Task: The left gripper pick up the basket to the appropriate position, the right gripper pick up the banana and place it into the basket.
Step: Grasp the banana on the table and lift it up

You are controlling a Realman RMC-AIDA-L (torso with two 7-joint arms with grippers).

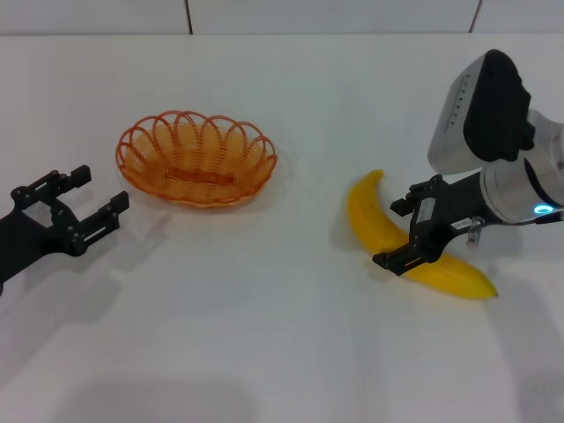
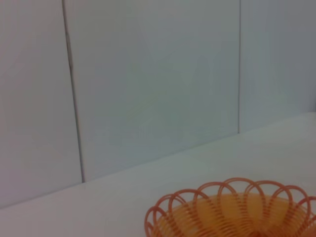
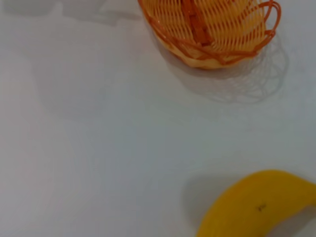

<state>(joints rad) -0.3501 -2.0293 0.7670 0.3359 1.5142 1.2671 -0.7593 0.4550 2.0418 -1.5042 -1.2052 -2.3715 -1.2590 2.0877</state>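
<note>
Counting one curved yellow banana [image 1: 388,236] straddled by my black right claw [image 1: 407,231], spread; one orange wire basket [image 1: 196,159] beside my spread left claw [image 1: 97,198].

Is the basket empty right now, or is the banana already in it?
Empty. The basket shows only bare orange weave; the banana lies on the table with the right end effector around its middle.

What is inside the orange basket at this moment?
Nothing: the basket shows only its own woven bottom. The banana lies on the table, with the right pincer at its middle. The left pincer is beside the basket, apart from it.
</note>
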